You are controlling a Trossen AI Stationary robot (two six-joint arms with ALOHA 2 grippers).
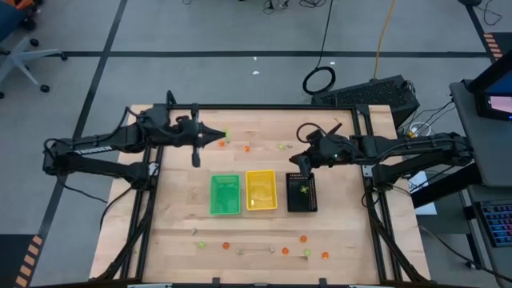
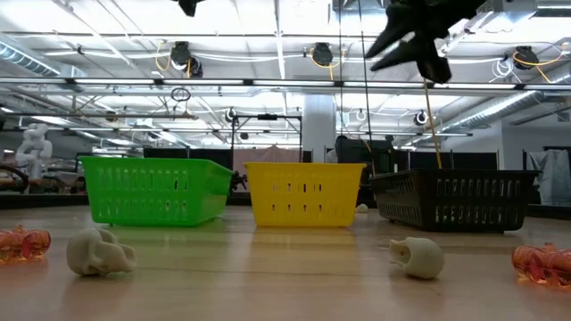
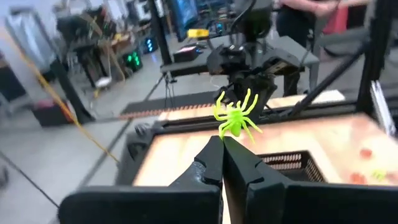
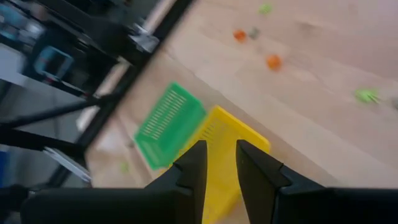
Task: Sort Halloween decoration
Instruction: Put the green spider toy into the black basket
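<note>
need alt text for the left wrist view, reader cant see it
The left gripper, fingers shut, holds up a yellow-green toy spider by one leg. Behind it are the right arm, a black tray on the wooden table, and a cluttered workshop.

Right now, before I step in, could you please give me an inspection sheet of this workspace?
Surface: wooden table with a green tray, yellow tray and black tray in a row.
Job's things: small orange, green and pale trinkets scattered on both sides of the trays; one green piece in the black tray.
Clutter: nothing seen.
Grippers: left claw shut on a green spider, raised; right claw open, empty, near the black tray's far edge.
Cables: black coil and yellow cable on the floor.
Surroundings: office chair.
</note>
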